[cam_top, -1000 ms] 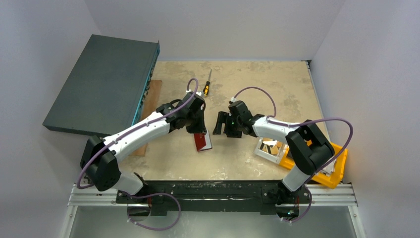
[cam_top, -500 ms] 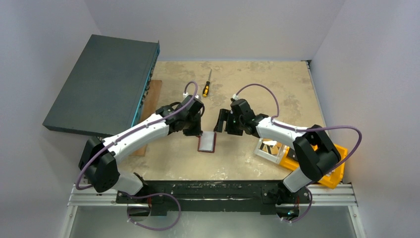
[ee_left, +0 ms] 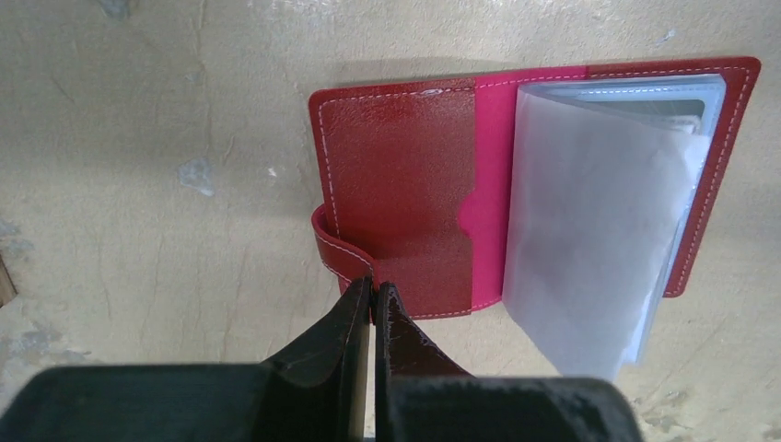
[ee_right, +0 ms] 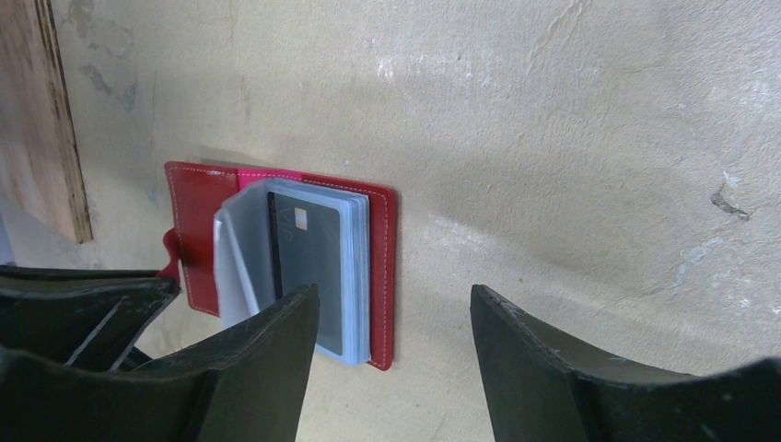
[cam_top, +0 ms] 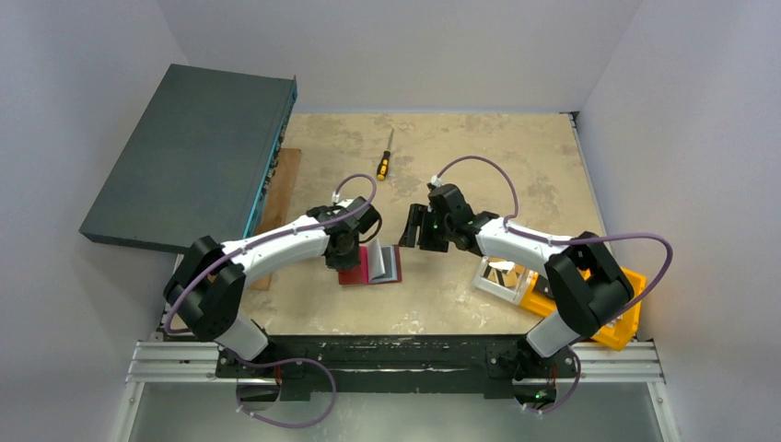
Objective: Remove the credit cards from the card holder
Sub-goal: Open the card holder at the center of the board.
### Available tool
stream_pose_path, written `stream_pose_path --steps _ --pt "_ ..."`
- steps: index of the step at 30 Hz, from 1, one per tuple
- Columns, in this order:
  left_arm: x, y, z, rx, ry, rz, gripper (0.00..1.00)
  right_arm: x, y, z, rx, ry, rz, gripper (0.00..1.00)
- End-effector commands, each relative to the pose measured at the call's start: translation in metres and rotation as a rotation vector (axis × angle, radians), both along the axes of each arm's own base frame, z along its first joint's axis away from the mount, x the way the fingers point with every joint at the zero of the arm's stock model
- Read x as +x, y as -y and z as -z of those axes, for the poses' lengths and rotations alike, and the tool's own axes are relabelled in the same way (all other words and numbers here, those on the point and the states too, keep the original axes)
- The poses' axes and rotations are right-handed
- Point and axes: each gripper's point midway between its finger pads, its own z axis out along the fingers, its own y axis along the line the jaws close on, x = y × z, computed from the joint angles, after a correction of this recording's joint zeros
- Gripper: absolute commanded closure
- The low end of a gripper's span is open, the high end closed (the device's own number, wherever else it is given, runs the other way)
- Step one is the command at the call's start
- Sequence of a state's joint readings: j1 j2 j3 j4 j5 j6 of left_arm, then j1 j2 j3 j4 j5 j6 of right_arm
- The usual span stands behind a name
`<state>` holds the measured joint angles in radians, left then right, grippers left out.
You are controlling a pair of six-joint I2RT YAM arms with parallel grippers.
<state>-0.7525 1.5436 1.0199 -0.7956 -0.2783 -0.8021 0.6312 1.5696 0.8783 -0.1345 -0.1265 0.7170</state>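
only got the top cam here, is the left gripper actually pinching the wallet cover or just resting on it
Observer: Pinching, it seems. In the left wrist view the left gripper is shut, with its tips at the edge of the card holder cover beside the tab.
Operator: any card showing inside
Observer: Yes. The right wrist view shows a dark grey card at the front of the clear sleeves.
Operator: right gripper on it yet
Observer: No. The right gripper is open and grips nothing.

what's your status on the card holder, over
Left gripper shut, tips on card holder cover. Right gripper open, hovering beside it. Holder lies open, grey card in sleeve. Nothing blocking.
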Motion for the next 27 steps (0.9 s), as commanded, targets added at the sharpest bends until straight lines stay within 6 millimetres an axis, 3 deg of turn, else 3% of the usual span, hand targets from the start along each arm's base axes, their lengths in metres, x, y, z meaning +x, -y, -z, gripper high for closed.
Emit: stream_pose_path --steps 1,14,21,27 --pt "0.011 0.011 0.006 -0.034 0.020 -0.013 1.00 -0.002 -0.011 -0.008 0.033 0.024 -0.048 0.41" --pt "0.015 0.047 0.022 -0.197 -0.011 0.019 1.00 -0.014 -0.041 -0.008 0.042 0.014 -0.117 0.53" --pt "0.011 0.035 0.016 -0.187 0.005 0.009 1.00 -0.015 -0.054 0.003 0.066 -0.022 -0.131 0.59" --pt "0.008 0.021 0.002 -0.172 0.041 0.007 1.00 -0.018 -0.070 -0.008 0.066 -0.004 -0.159 0.60"
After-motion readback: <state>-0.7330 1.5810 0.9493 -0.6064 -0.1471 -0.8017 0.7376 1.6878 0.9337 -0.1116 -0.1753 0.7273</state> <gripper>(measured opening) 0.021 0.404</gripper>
